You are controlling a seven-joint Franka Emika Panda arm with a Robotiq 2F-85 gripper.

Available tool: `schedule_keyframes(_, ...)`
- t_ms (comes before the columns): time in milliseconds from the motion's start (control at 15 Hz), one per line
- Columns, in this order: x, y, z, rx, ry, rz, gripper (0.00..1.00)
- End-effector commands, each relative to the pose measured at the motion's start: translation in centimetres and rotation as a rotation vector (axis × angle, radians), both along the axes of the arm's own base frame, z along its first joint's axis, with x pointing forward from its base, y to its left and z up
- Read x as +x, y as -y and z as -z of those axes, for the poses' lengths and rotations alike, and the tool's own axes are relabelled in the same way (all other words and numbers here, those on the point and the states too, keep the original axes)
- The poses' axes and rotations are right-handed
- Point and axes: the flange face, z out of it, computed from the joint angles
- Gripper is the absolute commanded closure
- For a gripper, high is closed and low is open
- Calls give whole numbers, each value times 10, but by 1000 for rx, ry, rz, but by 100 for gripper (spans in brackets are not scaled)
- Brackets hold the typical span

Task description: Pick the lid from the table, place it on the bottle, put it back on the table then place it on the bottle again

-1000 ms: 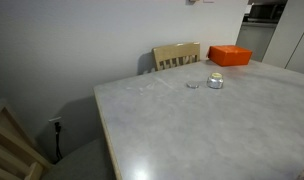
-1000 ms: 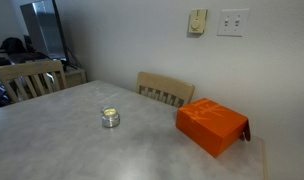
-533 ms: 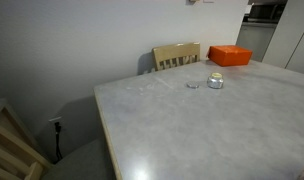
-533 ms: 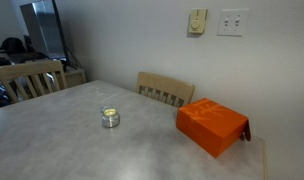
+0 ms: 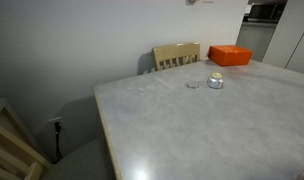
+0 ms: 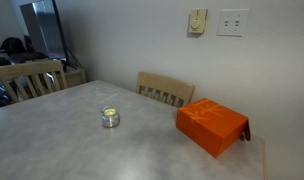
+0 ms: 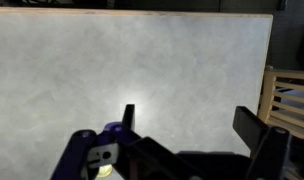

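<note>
The small clear glass bottle [image 5: 215, 81] with a pale top stands on the pale grey table [image 5: 192, 125], toward its far side. It also shows in an exterior view as the bottle [image 6: 111, 118]. The tiny flat lid [image 5: 193, 85] lies on the tabletop just beside the bottle, apart from it. My gripper [image 7: 190, 125] appears only in the wrist view. It is open, its two dark fingers [image 7: 254, 128] spread wide over the bare table [image 7: 142, 60] with nothing between them. The bottle's pale top shows at the bottom of the wrist view; the lid does not show there.
An orange box [image 5: 230, 55] sits near the table's far edge behind the bottle, and is the large orange box [image 6: 212, 125] near a corner. A light wooden chair [image 5: 178, 56] stands at the table's far side. Another chair [image 7: 288, 95] is beside the table edge.
</note>
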Motion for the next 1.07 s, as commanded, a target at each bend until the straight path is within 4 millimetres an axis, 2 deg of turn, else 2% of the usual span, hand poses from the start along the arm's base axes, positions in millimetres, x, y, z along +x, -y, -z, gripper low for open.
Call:
schedule_keyframes(0,45,-12,16,-67,-67,-6,0)
schedule_keyframes(133,70,-28,29,-72,-69,-19,0)
schedule_keyframes(400,120,-61,71,-10,-86,-66,0)
schedule_keyframes(467,124,-65,78,15,-105,-105,0)
schedule_keyframes(533,103,-56,65,-26,-85,-63,0)
schedule_keyframes(733,122,-65,85,-9,-117,-91,0)
schedule_keyframes(867,118,-70,86,-76,-131,-24,0)
schedule_keyframes(1000,127,-80,96,-115,-145,5,0)
